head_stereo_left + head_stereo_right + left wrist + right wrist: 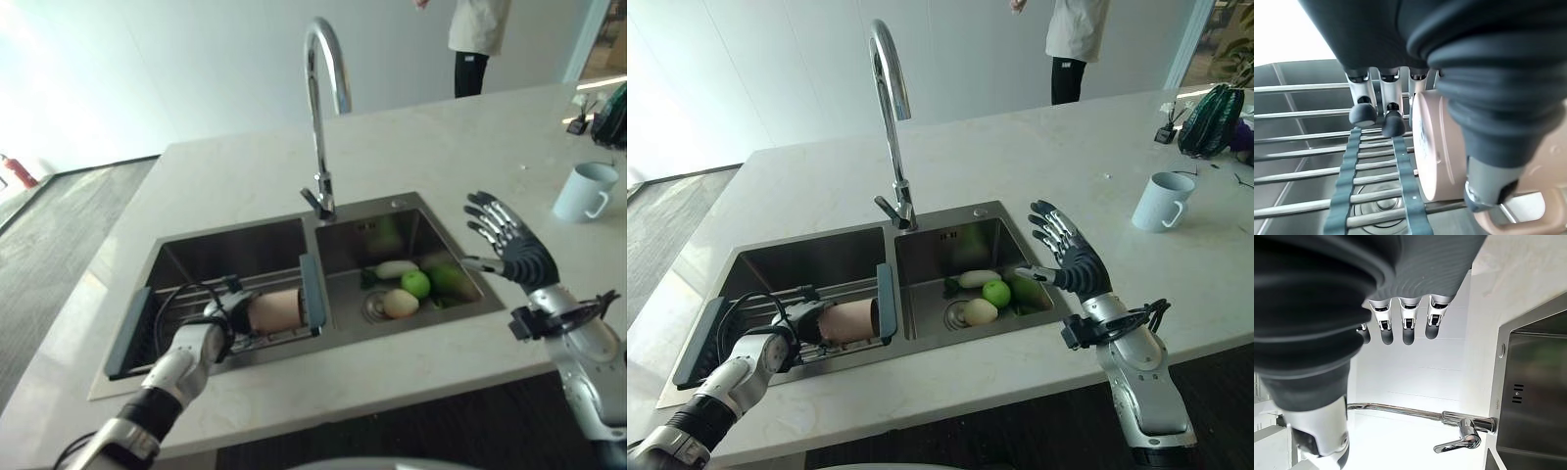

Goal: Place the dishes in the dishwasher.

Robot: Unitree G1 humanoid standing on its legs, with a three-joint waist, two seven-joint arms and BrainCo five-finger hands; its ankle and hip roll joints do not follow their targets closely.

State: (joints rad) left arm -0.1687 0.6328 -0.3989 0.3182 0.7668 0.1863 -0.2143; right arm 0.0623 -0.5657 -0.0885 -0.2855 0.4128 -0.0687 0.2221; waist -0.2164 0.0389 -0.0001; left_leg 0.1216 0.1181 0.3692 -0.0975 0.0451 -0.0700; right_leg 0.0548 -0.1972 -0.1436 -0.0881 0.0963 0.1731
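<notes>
silver-grey arms; each robot hand point(1070, 257) has silver dark-tipped fingers and dark ribbed cover.

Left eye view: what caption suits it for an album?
Left hand grips a pink cup on the sink rack; right hand open.

The left arm reached in from the lower left, its forearm angled down and forward, and the left hand point(223, 315) sat low with fingers point(1392, 122) curled and thumb set apart, wrapped on a pink mug point(276, 309). The right arm rose from the lower right, wrist bent upward. The right hand point(1073, 258) was raised, palm outward, fingers point(1407, 328) straight and spread, touching nothing.
</notes>
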